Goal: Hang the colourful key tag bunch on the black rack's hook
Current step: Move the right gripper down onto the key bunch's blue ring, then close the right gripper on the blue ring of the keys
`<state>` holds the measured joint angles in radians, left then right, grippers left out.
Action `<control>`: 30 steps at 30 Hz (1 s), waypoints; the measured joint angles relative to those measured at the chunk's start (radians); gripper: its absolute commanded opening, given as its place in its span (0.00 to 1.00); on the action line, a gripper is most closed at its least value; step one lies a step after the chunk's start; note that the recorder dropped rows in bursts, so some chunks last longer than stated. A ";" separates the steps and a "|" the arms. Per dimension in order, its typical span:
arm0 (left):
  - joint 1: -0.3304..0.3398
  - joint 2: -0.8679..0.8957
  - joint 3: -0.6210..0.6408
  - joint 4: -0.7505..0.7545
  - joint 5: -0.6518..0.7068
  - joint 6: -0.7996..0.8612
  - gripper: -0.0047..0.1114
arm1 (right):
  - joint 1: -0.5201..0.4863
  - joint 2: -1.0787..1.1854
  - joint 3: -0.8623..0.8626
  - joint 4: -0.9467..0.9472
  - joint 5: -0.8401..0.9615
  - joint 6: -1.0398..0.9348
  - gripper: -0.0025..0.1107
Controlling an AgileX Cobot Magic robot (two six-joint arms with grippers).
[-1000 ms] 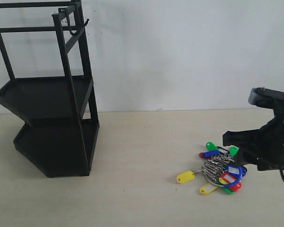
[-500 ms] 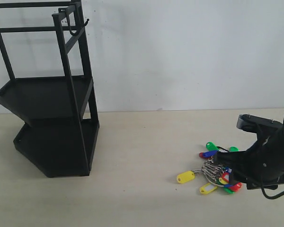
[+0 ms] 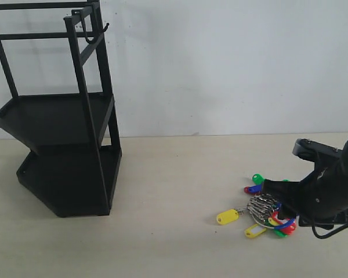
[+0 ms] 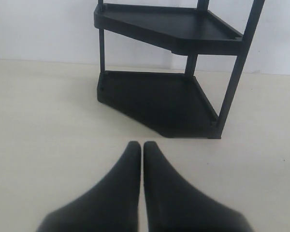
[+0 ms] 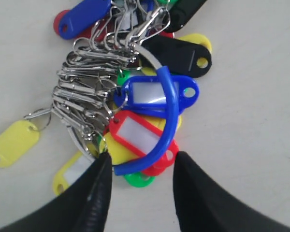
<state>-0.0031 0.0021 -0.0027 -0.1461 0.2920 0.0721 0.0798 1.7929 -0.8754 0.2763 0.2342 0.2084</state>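
The colourful key tag bunch (image 3: 265,209) lies on the table at the right, its tags fanned around silver rings (image 5: 87,96). Its blue loop (image 5: 166,125) arches over the blue and red tags. My right gripper (image 5: 141,159) is down at the bunch and open, its fingertips on either side of the loop's lower end without clamping it. In the exterior view the same right gripper (image 3: 285,219) covers the bunch's right part. The black rack (image 3: 64,116) stands at the far left, with the hook (image 3: 91,38) under its top bar. My left gripper (image 4: 141,145) is shut and empty, facing the rack (image 4: 174,63).
A short upturned black prong (image 3: 106,26) sticks out beside the hook. A white wall rises behind the pale tabletop (image 3: 174,179). Bare table lies between the rack and the bunch.
My right gripper has come down and shifted left onto the bunch, now covering its right tags. The bunch, rack and left arm have not visibly moved.
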 measured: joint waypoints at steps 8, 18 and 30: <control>0.000 0.000 0.000 0.000 0.000 0.000 0.08 | 0.000 0.036 0.000 0.002 -0.037 0.021 0.37; 0.000 0.000 0.000 0.000 0.000 0.000 0.08 | 0.000 0.069 0.000 0.002 -0.106 0.032 0.37; 0.000 0.000 0.000 0.000 0.000 0.000 0.08 | 0.000 0.100 -0.002 0.002 -0.155 0.046 0.11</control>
<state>-0.0031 0.0021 -0.0027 -0.1461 0.2920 0.0721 0.0798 1.8927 -0.8770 0.2784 0.0787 0.2542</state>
